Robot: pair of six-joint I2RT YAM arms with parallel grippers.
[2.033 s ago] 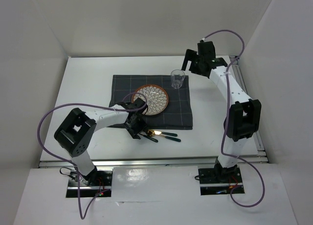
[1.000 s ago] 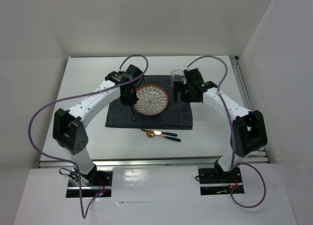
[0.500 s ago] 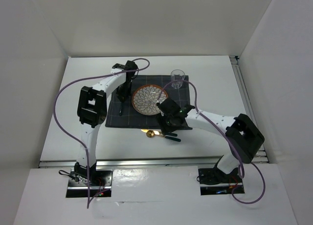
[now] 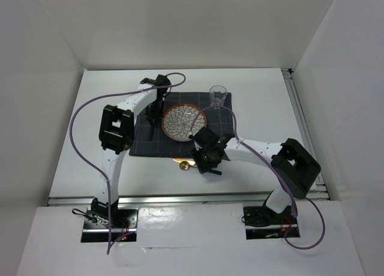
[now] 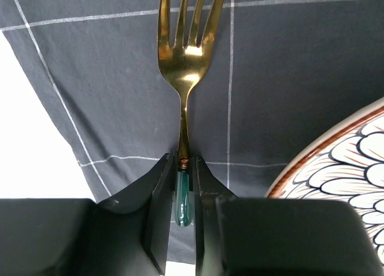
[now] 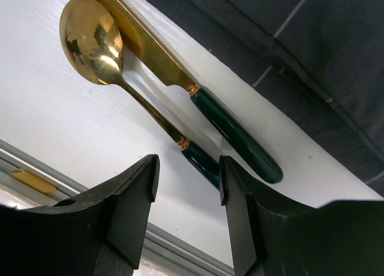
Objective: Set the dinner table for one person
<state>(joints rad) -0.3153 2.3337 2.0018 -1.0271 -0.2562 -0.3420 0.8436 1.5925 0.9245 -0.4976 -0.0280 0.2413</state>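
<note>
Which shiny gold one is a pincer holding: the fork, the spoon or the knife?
The fork: the left pincer pinches its green handle over the dark placemat. The spoon and knife lie loose on the white table.

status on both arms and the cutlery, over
Left tool shut on fork, over placemat beside plate. Right tool open astride spoon handle on dinner table. Knife tight alongside spoon.

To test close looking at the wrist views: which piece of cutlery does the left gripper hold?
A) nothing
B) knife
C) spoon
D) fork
D: the left gripper is shut on the green handle of the fork, whose tines lie over the placemat.
</note>
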